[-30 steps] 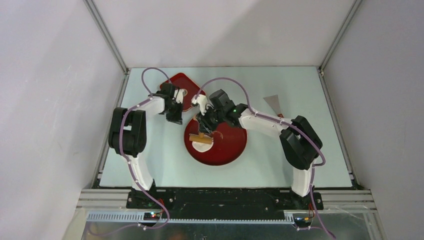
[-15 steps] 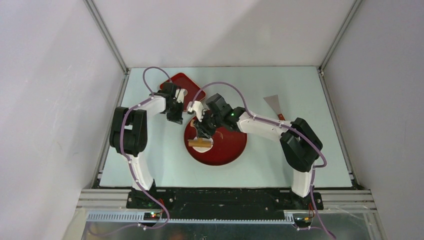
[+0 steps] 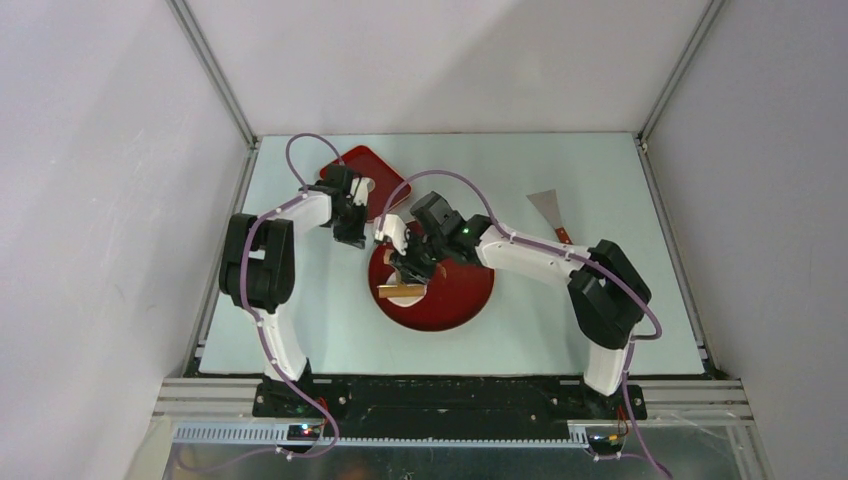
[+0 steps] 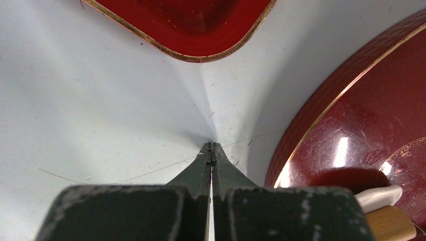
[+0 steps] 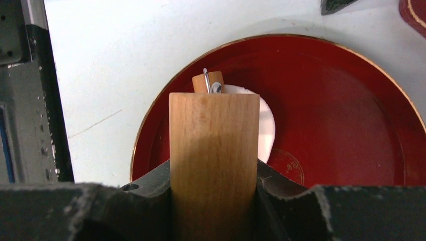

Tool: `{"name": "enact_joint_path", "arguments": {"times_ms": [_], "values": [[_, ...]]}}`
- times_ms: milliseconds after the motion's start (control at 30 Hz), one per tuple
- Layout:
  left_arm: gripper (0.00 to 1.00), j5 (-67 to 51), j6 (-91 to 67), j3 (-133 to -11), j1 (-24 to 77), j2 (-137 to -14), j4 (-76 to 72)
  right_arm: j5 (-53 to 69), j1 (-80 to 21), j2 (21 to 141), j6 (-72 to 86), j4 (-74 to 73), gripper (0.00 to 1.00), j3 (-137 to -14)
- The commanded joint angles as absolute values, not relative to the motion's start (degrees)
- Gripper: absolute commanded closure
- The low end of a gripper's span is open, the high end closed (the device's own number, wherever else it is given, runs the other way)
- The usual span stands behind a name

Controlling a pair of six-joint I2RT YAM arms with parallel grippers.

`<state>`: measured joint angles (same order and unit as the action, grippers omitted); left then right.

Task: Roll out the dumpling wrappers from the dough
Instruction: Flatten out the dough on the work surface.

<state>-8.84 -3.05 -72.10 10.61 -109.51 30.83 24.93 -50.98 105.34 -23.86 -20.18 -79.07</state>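
A flat white dumpling wrapper [image 5: 267, 125] lies on the round red plate [image 5: 351, 115], left of its centre. My right gripper [image 5: 214, 175] is shut on a wooden rolling pin [image 5: 213, 135], whose far end rests over the wrapper and hides most of it. From above, the pin [image 3: 400, 290] sits on the plate's left side under the right gripper [image 3: 412, 264]. My left gripper [image 4: 212, 149] is shut on nothing, its tips down at the table between the plate [image 4: 351, 130] and the red tray [image 4: 191, 25]. The wrapper's edge [image 4: 382, 196] shows there too.
A red square tray [image 3: 362, 170] sits at the back left, just beyond the left gripper [image 3: 350, 232]. A metal scraper [image 3: 547, 206] with a red handle lies at the back right. The enclosure's walls rise at the left, right and back of the table.
The right gripper has shifted left and nearer with the rolling pin, dragging it over the wrapper. The left arm has stayed in place with its jaws together.
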Motion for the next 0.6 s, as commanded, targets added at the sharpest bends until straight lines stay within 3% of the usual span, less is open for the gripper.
{"name": "enact_joint_path", "arguments": {"times_ms": [0,233,567], "values": [[1.00,-7.6,-3.3,-73.7,10.9,-110.5,31.2,24.7,-49.8,104.6,-26.9,-37.2,1.00,-76.6],[1.00,-7.5,-3.3,-73.7,11.0,-110.6,31.2,22.6,-45.6,101.8,-27.3,-37.7,1.00,-76.6],[1.00,-7.6,-3.3,-73.8,11.0,-110.7,31.3,15.2,-41.8,96.7,-16.1,-20.7,1.00,-76.6]]}}
